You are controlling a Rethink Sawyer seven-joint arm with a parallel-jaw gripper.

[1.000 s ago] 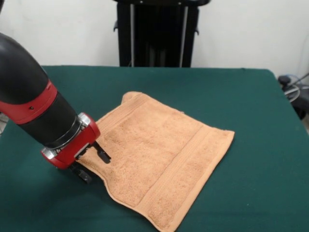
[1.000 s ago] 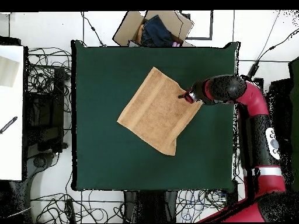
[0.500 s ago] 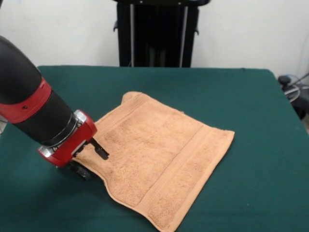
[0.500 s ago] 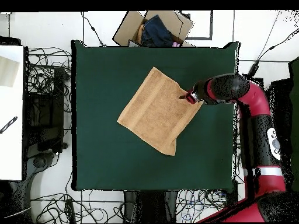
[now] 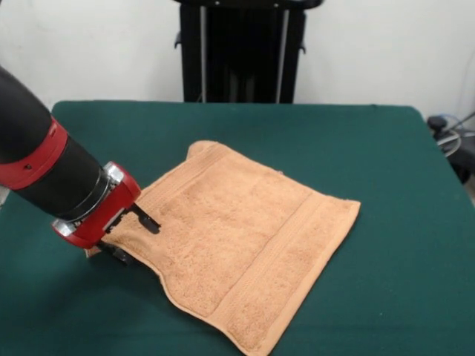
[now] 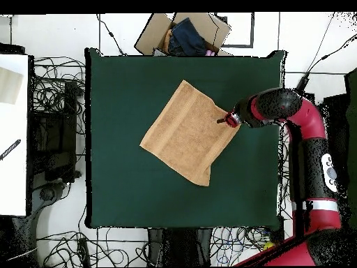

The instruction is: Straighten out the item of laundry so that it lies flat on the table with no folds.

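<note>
Jaws open at the towel's (image 5: 245,252) corner: your gripper (image 5: 133,236) is not holding the cloth. You can see the peach-orange towel lying diagonally mid-table (image 5: 386,163), mostly flat, band stripes near two opposite edges, its far corner slightly curled.
</note>
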